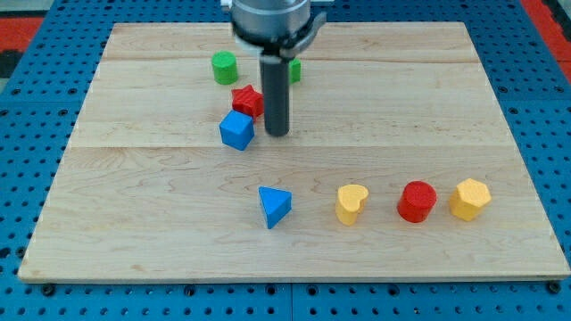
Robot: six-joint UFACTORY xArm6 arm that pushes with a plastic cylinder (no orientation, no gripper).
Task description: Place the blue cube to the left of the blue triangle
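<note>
Camera view: no gripper, just rod tip [277,134] just right of blue cube [236,130], which sits above blue triangle [274,206]; cube looks light, rigid, likely slides easily, so push a flat face squarely or it'll spin.

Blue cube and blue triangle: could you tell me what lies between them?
Nothing: the camera view shows bare board between the blue cube and blue triangle.
</note>
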